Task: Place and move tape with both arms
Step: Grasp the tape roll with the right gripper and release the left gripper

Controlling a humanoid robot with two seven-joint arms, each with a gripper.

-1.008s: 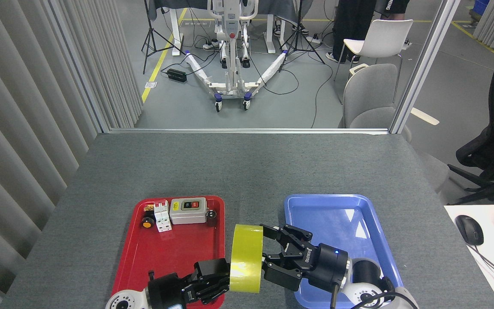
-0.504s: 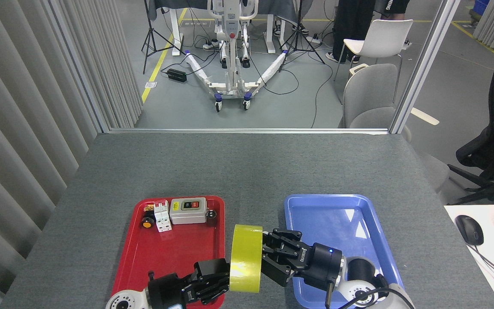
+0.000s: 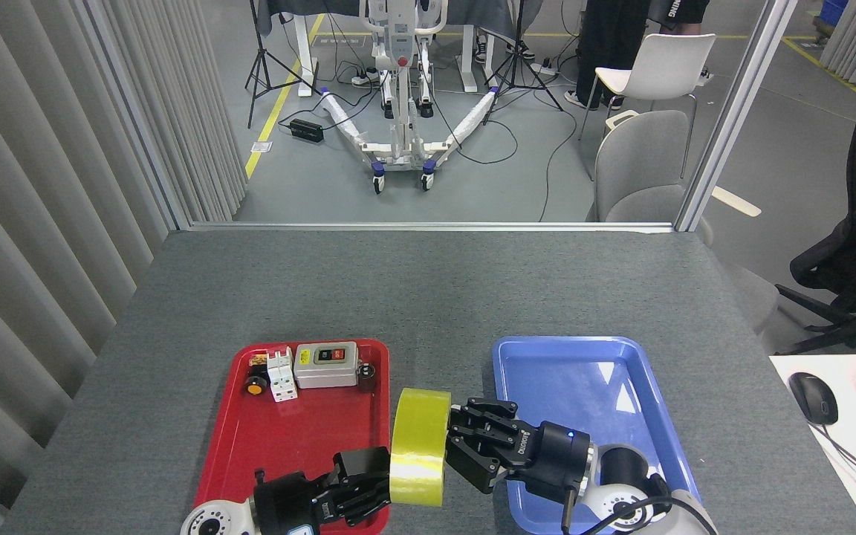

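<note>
The tape (image 3: 419, 446), a wide yellow roll, stands on edge in the air over the gap between the red tray (image 3: 250, 446) and the blue tray (image 3: 621, 371). My left gripper (image 3: 372, 483) comes in from the lower left, its black fingers closed on the roll's lower left side. From the right, my right gripper (image 3: 461, 442) has its fingers drawn in against the roll's right face, with a blue light on its body. The roll's core is hidden from this view.
At the back of the red tray lie a grey switch box (image 3: 325, 364), a white breaker (image 3: 280, 377) and a small orange-black button (image 3: 254, 384). To the far right are a mouse (image 3: 813, 397) and a keyboard corner. Grey slatted panels run along the left.
The right gripper moved left onto the tape and narrowed its fingers from wide open. Tape and left gripper then shifted slightly left.
</note>
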